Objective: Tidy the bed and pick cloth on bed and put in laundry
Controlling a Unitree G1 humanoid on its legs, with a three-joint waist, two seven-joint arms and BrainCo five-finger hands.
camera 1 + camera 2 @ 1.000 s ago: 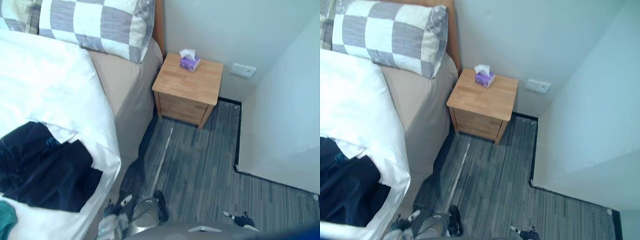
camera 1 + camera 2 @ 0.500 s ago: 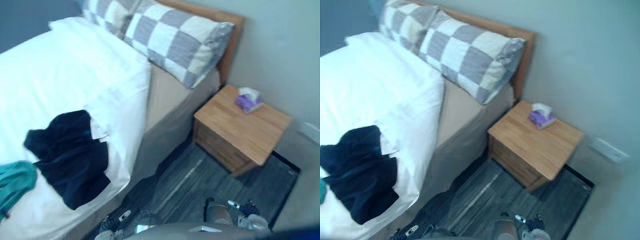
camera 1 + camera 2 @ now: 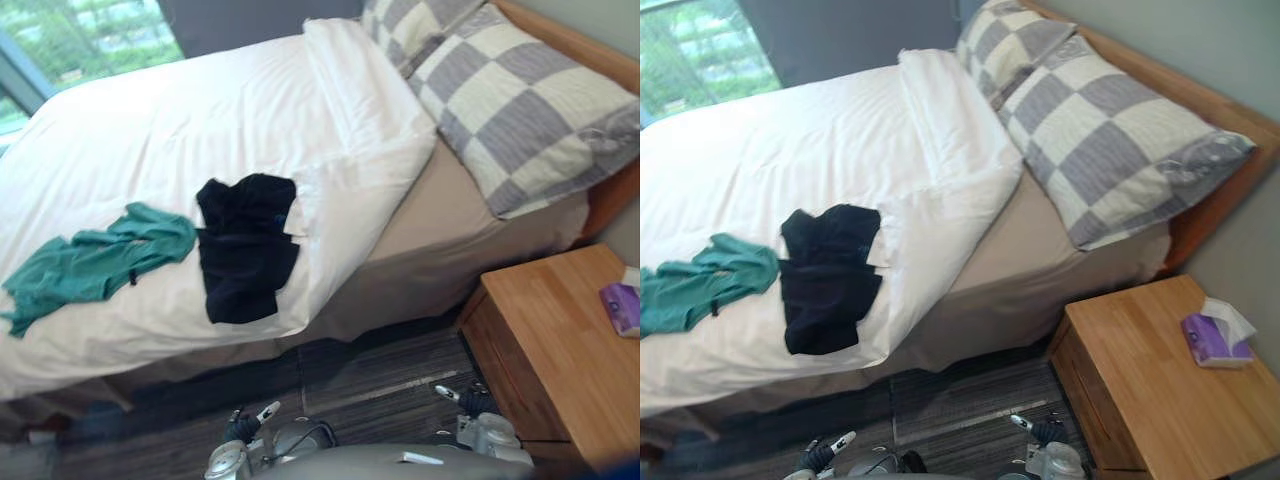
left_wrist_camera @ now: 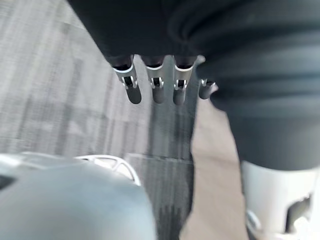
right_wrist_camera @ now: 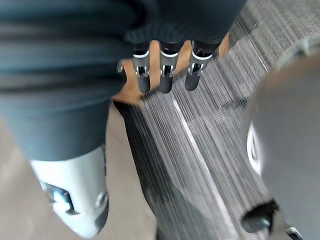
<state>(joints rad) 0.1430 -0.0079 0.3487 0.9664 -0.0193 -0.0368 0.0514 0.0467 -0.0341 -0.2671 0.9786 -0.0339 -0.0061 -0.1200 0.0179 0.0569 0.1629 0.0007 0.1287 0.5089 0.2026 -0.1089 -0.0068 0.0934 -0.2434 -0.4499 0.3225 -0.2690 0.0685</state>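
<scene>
You've got two cloths on the bed (image 3: 400,290), both lying on the white duvet (image 3: 180,130) near its floor-side edge. The dark cloth (image 3: 243,245), black or v. dark navy, is crumpled in a rough lump w/ a flatter flap reaching toward that edge; a small blue bit shows near its upper part. The teal cloth (image 3: 95,265) lies just beside it on the window (image 3: 80,35) side, touching or nearly so, can't tell which. It's spread long & wrinkled. The duvet stops short of the two checked pillows (image 3: 520,110), so tan sheet (image 3: 440,190) shows btw them. Your left hand (image 4: 158,87) hangs over the floor (image 5: 210,150), fingers straight & relaxed, holding nothing. Your right hand (image 5: 166,77) is the same: fingers loose, empty, above the grey striped floor
</scene>
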